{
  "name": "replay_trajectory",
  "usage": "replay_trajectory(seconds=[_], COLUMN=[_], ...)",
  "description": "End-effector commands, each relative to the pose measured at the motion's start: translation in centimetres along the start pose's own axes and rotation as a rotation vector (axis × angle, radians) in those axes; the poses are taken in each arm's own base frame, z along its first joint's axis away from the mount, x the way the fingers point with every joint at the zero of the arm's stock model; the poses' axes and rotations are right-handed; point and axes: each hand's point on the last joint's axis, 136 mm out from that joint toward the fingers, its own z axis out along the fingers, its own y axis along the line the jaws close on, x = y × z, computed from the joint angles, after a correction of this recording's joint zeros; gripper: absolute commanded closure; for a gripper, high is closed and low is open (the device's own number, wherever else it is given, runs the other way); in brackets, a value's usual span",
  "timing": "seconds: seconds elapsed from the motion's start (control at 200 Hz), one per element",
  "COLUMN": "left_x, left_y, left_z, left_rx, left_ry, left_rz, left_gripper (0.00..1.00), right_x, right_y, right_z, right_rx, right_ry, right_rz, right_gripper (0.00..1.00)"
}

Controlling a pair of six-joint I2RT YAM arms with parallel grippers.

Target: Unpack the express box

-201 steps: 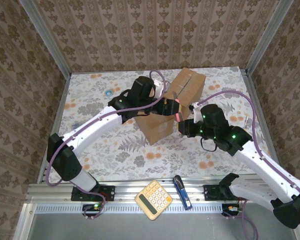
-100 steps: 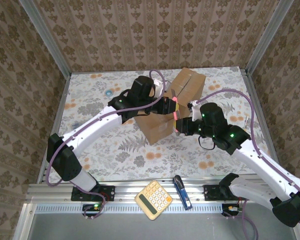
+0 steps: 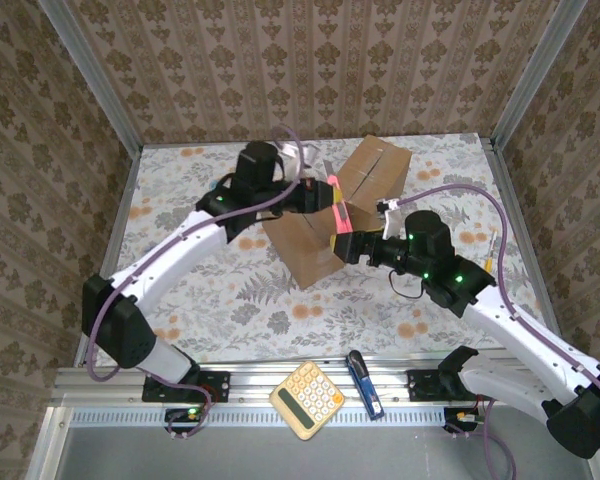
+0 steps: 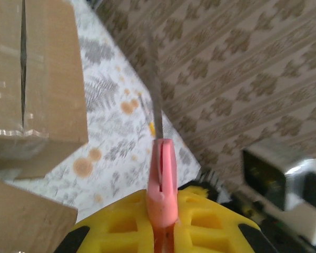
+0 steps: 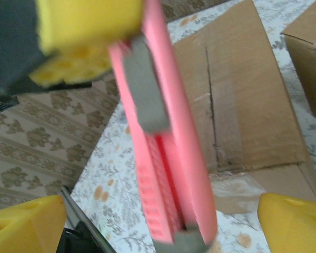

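**Express box** (image 3: 380,165): a tape-sealed cardboard carton, lying toward the far right corner of the table (image 3: 210,300) with its taped seam (image 4: 23,63) facing up.

**Second cardboard box** (image 3: 302,250): sitting just near-left of the express box, about mid-table, beneath the two grippers.

**Utility knife** (image 3: 337,215): pink body with the blade (image 4: 155,89) run out, hanging in the air above the second cardboard box.

**Left gripper** (image 3: 318,196): pressed together on the front part of the utility knife's handle. Its yellow pads (image 4: 116,226) are pinching the handle, and the blade is pointing away from the wrist.

**Right gripper** (image 3: 348,247): spread wide and gripping nothing. Its yellow fingertips (image 5: 21,224) are standing on either side of the utility knife, apart from it.

**Step in hand (judged):** the left arm is taking sole charge of the utility knife, ready for slitting the tape.

**Handling notes (judged):**
- The right gripper should be backing straight out along its own axis, with the fingers spread so that neither one is brushing the handle and twisting it in the pinch.
- The pinch is sitting far forward on the handle, just behind the blade. Cutting pressure should be light and in line with the handle.
- The blade should be travelling along the taped seam at a shallow depth, sparing whatever is inside.
- The right gripper should be steadying the express box from a side wall, well apart from the blade's path.
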Motion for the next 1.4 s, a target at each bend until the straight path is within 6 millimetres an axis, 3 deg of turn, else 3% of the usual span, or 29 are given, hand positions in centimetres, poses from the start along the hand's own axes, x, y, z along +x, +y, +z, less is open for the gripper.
replay_trajectory(seconds=[0.0, 0.18, 0.485, 1.135, 1.39], left_x=[-2.7, -3.8, -4.1, -3.9, -4.0], left_y=[-5.3, -7.3, -7.9, -8.2, -7.9], left_z=[-2.8, -3.9, -4.8, -5.3, -5.1], left_rx=[0.196, 0.281, 0.339, 0.375, 0.373], left_ry=[-0.084, -0.135, -0.207, -0.222, -0.233], left_rz=[0.065, 0.062, 0.032, 0.006, -0.001], left_gripper=[1.0, 1.0, 1.0, 1.0, 1.0], right_x=[-2.4, -4.2, -7.4, -9.7, -10.2], right_y=[2.8, 5.1, 9.1, 11.3, 11.5], right_z=[-0.5, -1.4, -2.9, -3.8, -4.5], right_rx=[-0.151, -0.282, -0.45, -0.522, -0.545], right_ry=[-0.113, -0.211, -0.312, -0.377, -0.417], right_rz=[0.033, 0.043, 0.005, -0.024, -0.004], right_gripper=[0.05, 0.1, 0.23, 0.5, 0.56])
